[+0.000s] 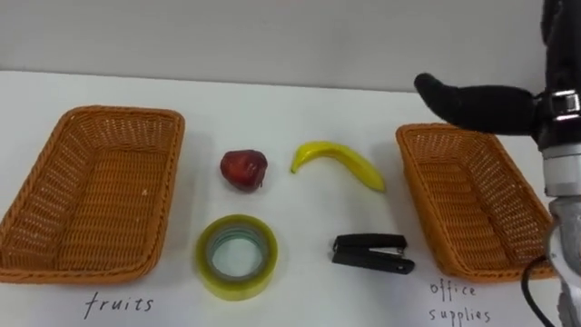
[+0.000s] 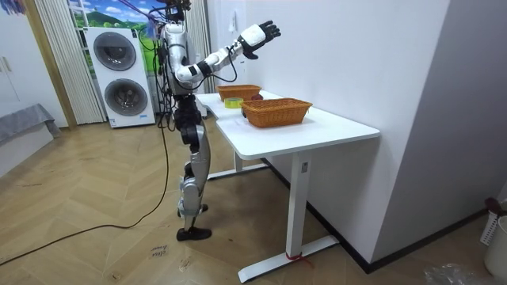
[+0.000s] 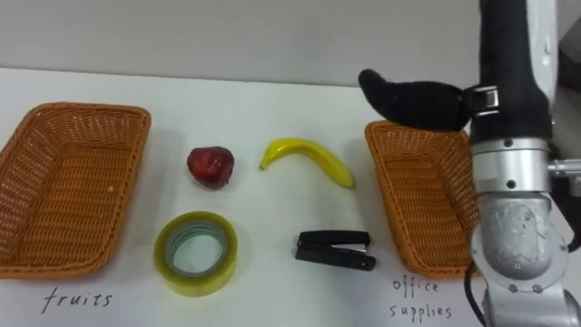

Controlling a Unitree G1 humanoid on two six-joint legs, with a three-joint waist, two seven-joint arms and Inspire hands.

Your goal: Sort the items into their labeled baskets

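On the white table [image 1: 300,109] an empty wicker basket [image 1: 54,191] marked for fruit stands at the left. Another empty wicker basket [image 1: 463,209], marked for office supplies, stands at the right. Between them lie a red apple [image 1: 243,169], a yellow banana [image 1: 340,162], a roll of yellow tape [image 1: 236,254] and a black stapler [image 1: 372,252]. My right hand [image 1: 477,102] hangs open in the air above the far end of the right basket, its dark thumb pointing left, its fingers up and forward, and holding nothing. In the room view this hand [image 2: 259,37] is raised high over the table.
I stand at the table's long side, with the white wall [image 1: 272,36] right behind it. Two stacked washing machines [image 2: 119,75] stand behind me in the room. Wooden floor lies all around the table.
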